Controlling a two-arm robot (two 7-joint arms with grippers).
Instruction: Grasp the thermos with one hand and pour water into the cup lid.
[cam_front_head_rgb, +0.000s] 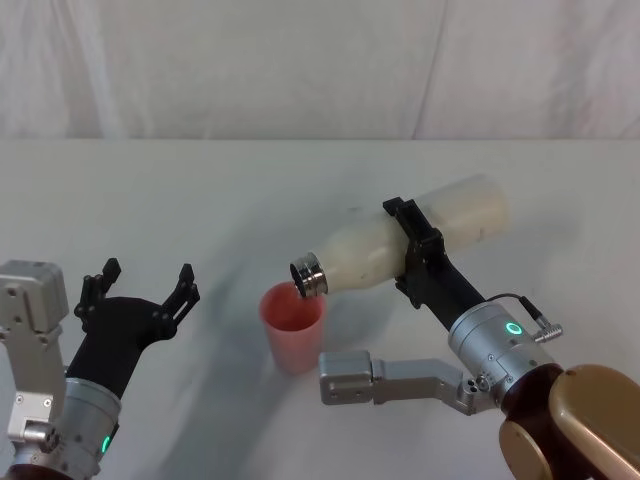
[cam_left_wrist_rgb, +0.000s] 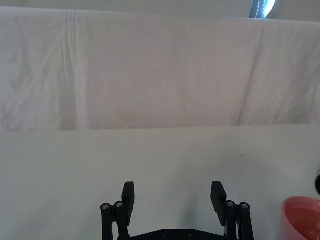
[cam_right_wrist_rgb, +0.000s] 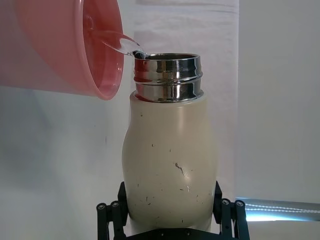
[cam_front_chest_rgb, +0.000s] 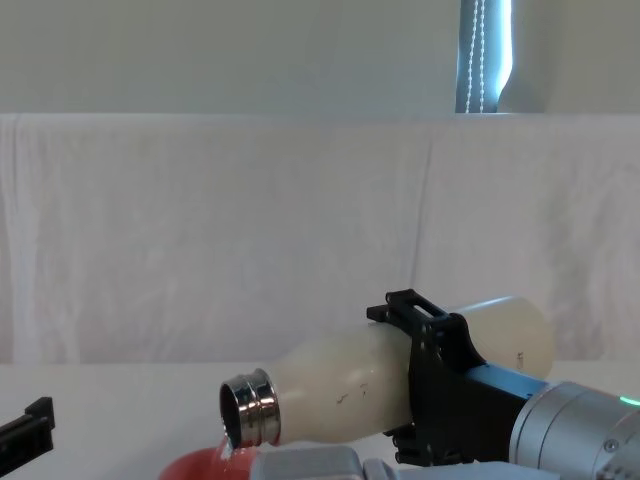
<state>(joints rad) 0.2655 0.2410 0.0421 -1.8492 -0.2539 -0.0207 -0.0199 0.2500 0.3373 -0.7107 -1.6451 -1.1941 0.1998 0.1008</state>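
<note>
My right gripper (cam_front_head_rgb: 418, 258) is shut on the cream-white thermos (cam_front_head_rgb: 400, 245), which is tipped nearly level with its steel neck (cam_front_head_rgb: 309, 275) lowered over the salmon-pink cup lid (cam_front_head_rgb: 293, 326). A clear stream of water (cam_right_wrist_rgb: 120, 42) runs from the steel mouth (cam_right_wrist_rgb: 167, 65) into the cup lid (cam_right_wrist_rgb: 70, 45). In the chest view the thermos (cam_front_chest_rgb: 340, 390) points left, its mouth just above the pink cup lid's rim (cam_front_chest_rgb: 205, 465). To the left of the cup lid, above the table, my left gripper (cam_front_head_rgb: 140, 285) stays open with nothing held, its fingers (cam_left_wrist_rgb: 128, 196) spread apart.
A white cloth covers the table (cam_front_head_rgb: 200, 200) and hangs as a backdrop (cam_front_chest_rgb: 200, 230) behind it. The cup lid's edge (cam_left_wrist_rgb: 300, 217) appears beside the left gripper (cam_left_wrist_rgb: 172, 195). Bare cloth lies around the cup lid.
</note>
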